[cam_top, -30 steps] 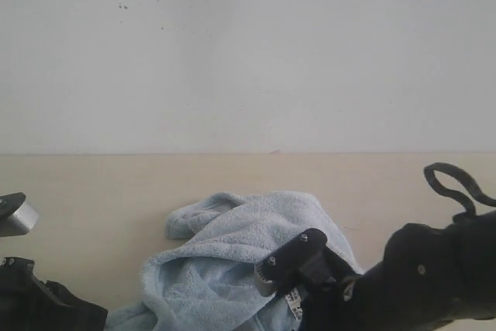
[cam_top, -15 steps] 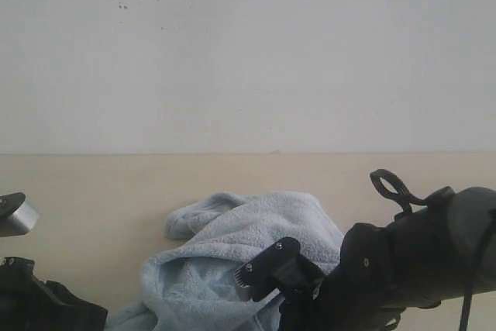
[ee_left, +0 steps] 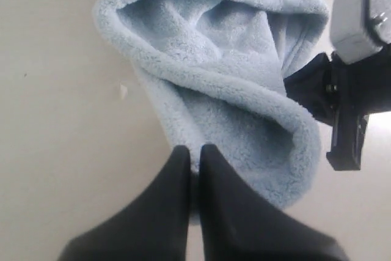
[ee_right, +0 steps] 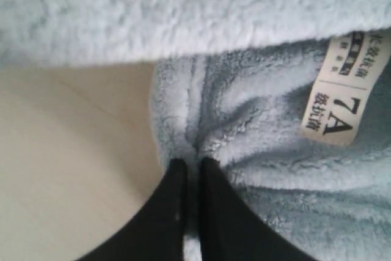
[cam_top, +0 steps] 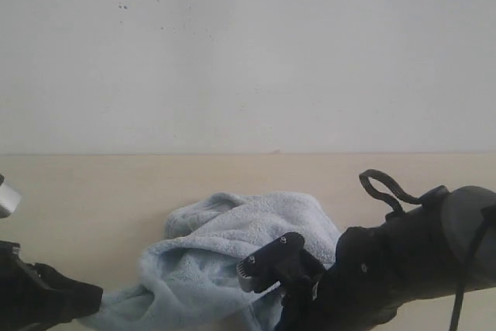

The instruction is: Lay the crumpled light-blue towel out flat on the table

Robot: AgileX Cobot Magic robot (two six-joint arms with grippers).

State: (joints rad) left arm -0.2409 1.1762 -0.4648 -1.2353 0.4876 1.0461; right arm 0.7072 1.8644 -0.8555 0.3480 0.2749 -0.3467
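The light-blue towel [cam_top: 225, 257] lies bunched in folds on the beige table [cam_top: 93, 191], near its front middle. My left gripper [ee_left: 194, 152] is shut on an edge of the towel [ee_left: 220, 65], the cloth pinched between both black fingers. My right gripper [ee_right: 193, 164] is shut on another fold of the towel [ee_right: 256, 151], close to its white printed label [ee_right: 336, 99]. In the exterior view the left arm [cam_top: 39, 296] sits at the bottom left and the bulky right arm [cam_top: 395, 269] covers the towel's right side.
A white wall [cam_top: 248, 52] rises behind the table. The right arm's black bracket and grey camera block [ee_left: 360, 19] show beside the towel in the left wrist view. Bare table [cam_top: 418, 168] stretches to either side and behind the towel.
The right arm has slid left and lower over the towel's right side. The left arm has shifted, and the towel's left corner has been drawn out toward the lower left.
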